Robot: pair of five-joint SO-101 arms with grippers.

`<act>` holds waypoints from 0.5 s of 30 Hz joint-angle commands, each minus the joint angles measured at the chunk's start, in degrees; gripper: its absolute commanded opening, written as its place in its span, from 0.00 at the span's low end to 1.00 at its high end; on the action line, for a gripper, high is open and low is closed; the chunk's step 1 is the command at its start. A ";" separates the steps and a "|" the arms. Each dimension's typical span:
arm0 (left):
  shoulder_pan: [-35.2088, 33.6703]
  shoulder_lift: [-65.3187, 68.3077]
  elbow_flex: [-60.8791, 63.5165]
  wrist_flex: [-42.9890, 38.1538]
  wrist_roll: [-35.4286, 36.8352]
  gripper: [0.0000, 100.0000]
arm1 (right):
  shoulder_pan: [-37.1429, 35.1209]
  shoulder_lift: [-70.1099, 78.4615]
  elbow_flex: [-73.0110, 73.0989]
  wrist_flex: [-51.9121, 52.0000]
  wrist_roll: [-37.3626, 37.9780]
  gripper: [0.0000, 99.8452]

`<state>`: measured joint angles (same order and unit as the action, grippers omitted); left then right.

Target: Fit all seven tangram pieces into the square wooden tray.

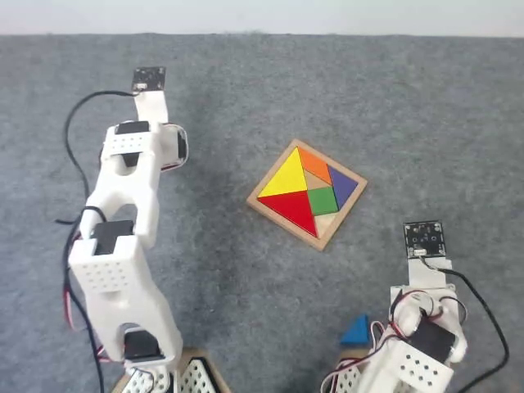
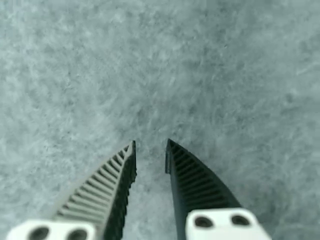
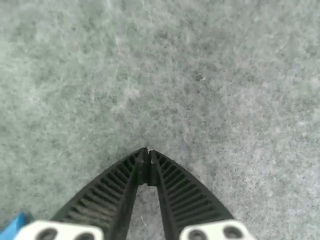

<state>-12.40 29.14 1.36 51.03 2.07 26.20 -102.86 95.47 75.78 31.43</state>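
Closest to the near edge of the desk (image 1: 409, 106), towards its right corner, a blue triangle (image 1: 354, 332) is seen lying loose on the grey felt, well apart from the tray and just beside the base of the right arm. The right gripper (image 3: 148, 150) is held clenched a little farther in, its tips pressed together with nothing between them, above bare felt.

Around the middle of the desk, slightly right of centre, the square wooden tray (image 1: 278, 219) is set corner-on. Five pieces are seated in it: a yellow triangle (image 1: 286, 178), a red triangle (image 1: 295, 209), an orange parallelogram (image 1: 313, 164), a purple piece (image 1: 342, 187) and a green square (image 1: 322, 201). Two patches of bare wood are left, one between the orange parallelogram and the green square, one at the tray's near right side.

Farther on, towards the far left, the left gripper (image 2: 150, 145) is held slightly parted and empty over the felt.

The task is judged well past halfway: two pieces remain to be fitted, and only the blue triangle can be located.
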 commanded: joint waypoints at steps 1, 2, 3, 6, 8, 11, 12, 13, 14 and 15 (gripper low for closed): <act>1.23 -0.97 -1.71 -2.11 0.53 0.10 | 0.57 -1.01 0.97 0.13 -0.18 0.01; 1.05 -0.97 -1.71 -2.20 0.53 0.10 | 0.57 -1.01 0.97 0.13 -0.18 0.01; 0.88 -0.97 -1.71 -2.20 0.62 0.10 | 0.57 -1.01 0.97 0.13 -0.18 0.01; 0.79 -0.97 -1.71 -1.93 0.62 0.10 | 0.57 -1.01 0.97 0.13 -0.18 0.01; 0.70 -0.97 -1.71 -1.85 0.62 0.10 | 0.57 -1.01 0.97 0.13 -0.18 0.01; 0.88 -1.05 -1.10 -2.11 0.35 0.10 | 0.57 -1.01 0.97 0.13 -0.18 0.01; 1.05 -1.05 -1.10 -2.20 0.35 0.10 | 0.57 -1.01 0.97 0.13 -0.18 0.01; 1.05 -1.05 -1.10 -2.20 0.35 0.10 | 0.57 -1.01 0.97 0.13 -0.18 0.01; 1.14 -1.05 -1.01 -2.20 0.35 0.10 | 0.57 -1.01 0.97 0.13 -0.18 0.01; 1.14 -1.05 -1.01 -2.20 0.35 0.10 | 0.57 -1.01 0.97 0.13 -0.18 0.01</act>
<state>-11.69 29.14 1.36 49.98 1.89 26.46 -102.86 95.47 75.78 31.34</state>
